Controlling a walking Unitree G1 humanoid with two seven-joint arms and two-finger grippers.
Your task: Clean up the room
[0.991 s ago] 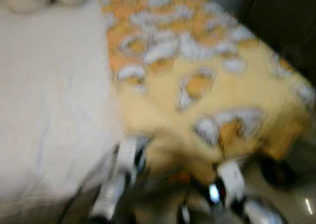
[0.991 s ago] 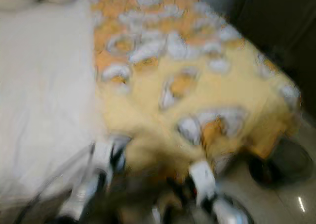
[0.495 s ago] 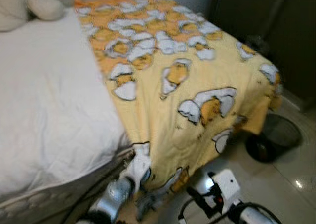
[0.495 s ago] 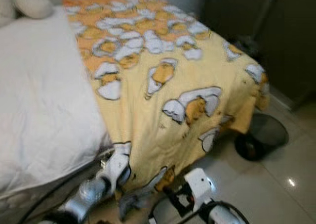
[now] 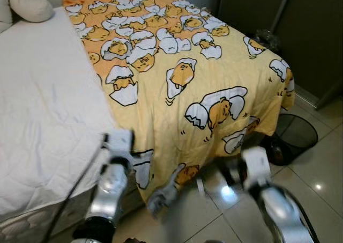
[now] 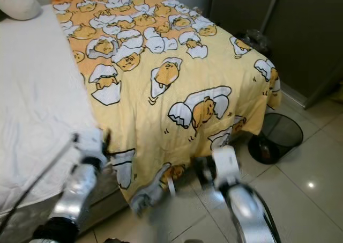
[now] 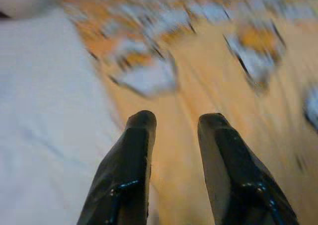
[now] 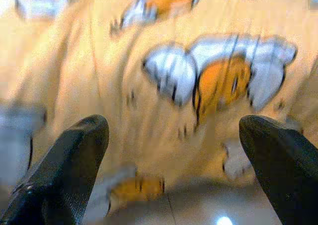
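In the left eye view, the robot stands at the foot corner of a bed point(image 5: 48, 114). A yellow blanket point(image 5: 182, 87) printed with egg-shell cartoon figures covers the bed's right half and drapes over the foot edge, one corner trailing to the tiled floor point(image 5: 321, 173). The white sheet point(image 5: 43, 93) lies bare on the left half. Both silver arms are drawing back from the hanging hem, having just let go of the cover. A black mesh wastebasket point(image 5: 293, 137) stands on the floor just beside the bed's corner.

The right eye view gives the same layout, with a white pillow point(image 6: 19, 1) at the head of the bed.

In the left wrist view, blurred, the left claw point(image 7: 174, 123) hovers over the seam where blanket meets sheet, its two black fingers a little apart and empty.

In the right wrist view, also blurred, the right claw point(image 8: 174, 130) faces the hanging blanket near the floor, fingers spread wide, holding nothing.
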